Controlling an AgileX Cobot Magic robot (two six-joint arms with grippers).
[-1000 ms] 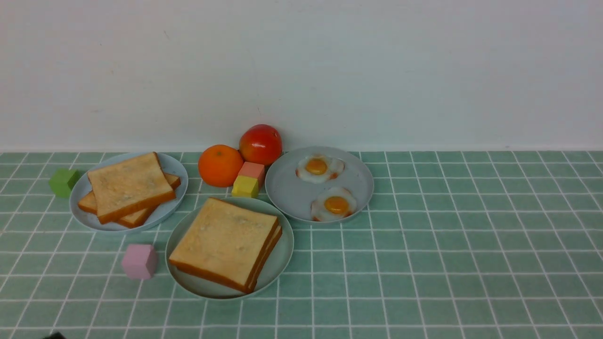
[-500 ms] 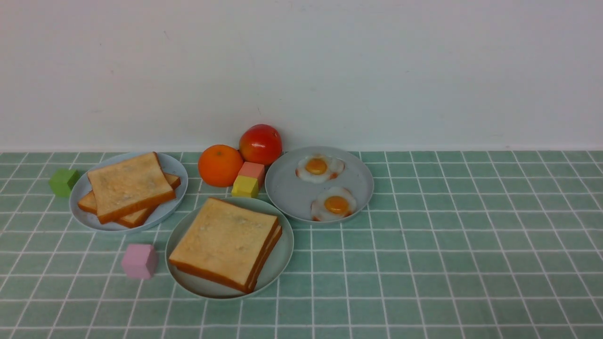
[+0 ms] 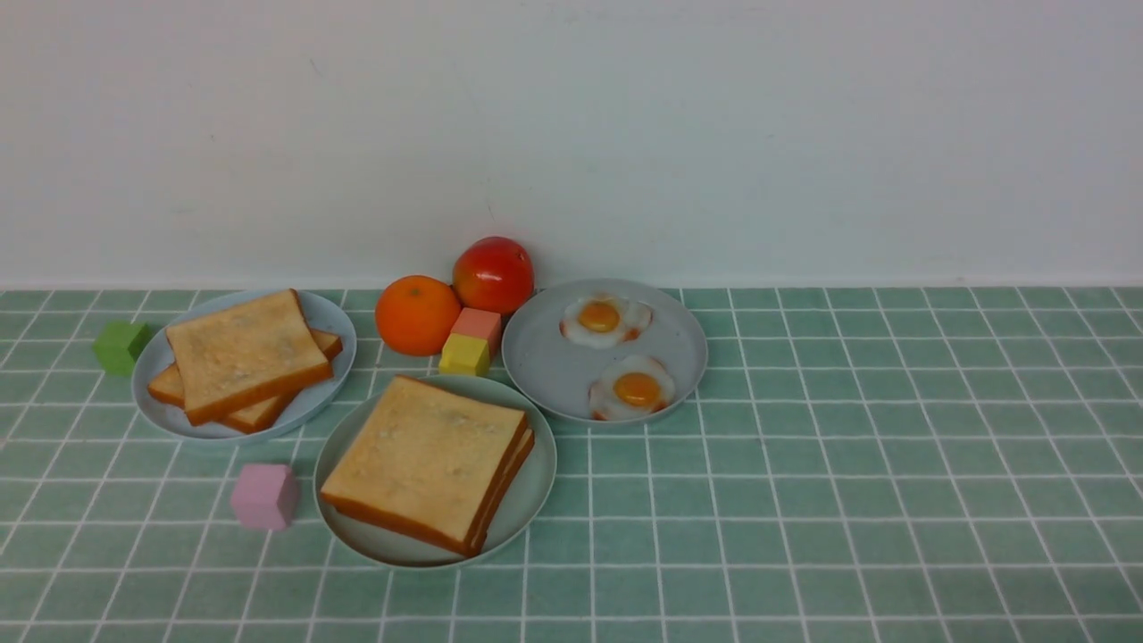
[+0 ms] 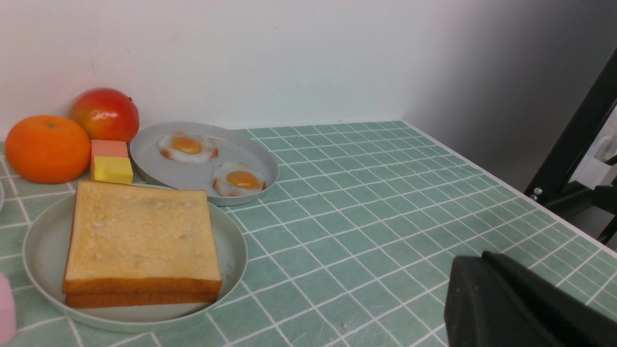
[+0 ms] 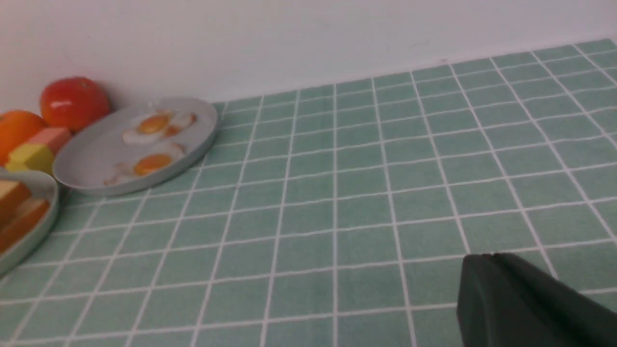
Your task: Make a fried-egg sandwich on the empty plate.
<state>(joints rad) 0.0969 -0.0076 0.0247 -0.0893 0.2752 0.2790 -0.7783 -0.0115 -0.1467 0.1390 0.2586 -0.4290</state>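
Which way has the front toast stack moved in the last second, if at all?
No. The toast stack sits on the mint-green plate exactly as before, its far corner still just as close to the yellow cube.

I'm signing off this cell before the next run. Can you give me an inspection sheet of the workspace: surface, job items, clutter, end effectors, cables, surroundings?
Surface: green tiled tabletop, no spills seen.
Job's things: mint plate holds two stacked toast slices; no egg visible between them.
Other plates: grey plate holds two fried eggs; blue-grey plate holds two spare slices.
Clutter: orange, red fruit, pink-orange block, yellow block, green cube, pink cube.
End effectors: left end effector and right end effector both shut, holding nothing.
Cables: nothing seen.
Surroundings: white wall; black frame strut past the table edge.
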